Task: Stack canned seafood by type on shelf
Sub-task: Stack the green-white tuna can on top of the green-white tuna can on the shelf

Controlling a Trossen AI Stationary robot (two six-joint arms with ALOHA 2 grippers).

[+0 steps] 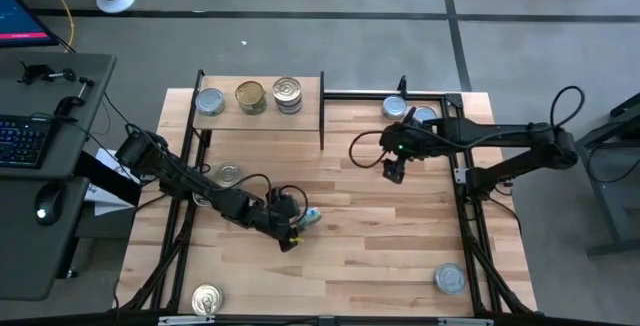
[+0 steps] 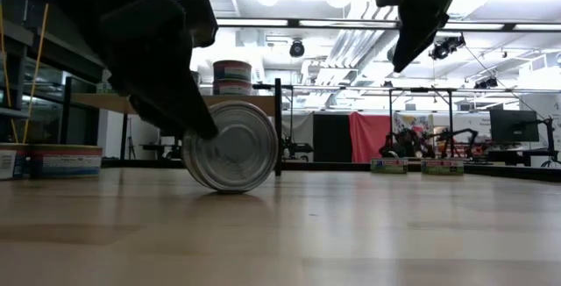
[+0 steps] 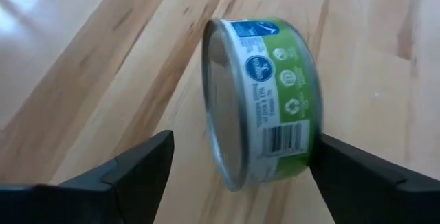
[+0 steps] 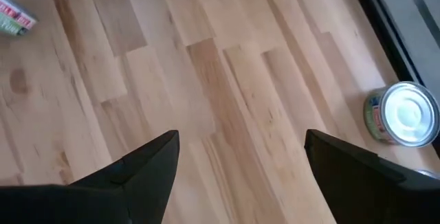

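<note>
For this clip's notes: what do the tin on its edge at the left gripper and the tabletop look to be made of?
The tin looks like bright metal: its flat end is shiny and mirror-like in the low view, with a rolled rim. Its side carries a glossy printed green-and-white label, likely paper or lacquer; I cannot tell which. It sits between the open fingers of the left gripper. The tabletop looks like light wood planks with visible grain and a smooth, slightly reflective finish.

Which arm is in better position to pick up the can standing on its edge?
Left. The left gripper is open around the green-labelled can; the right gripper hangs open and empty, farther off.
</note>
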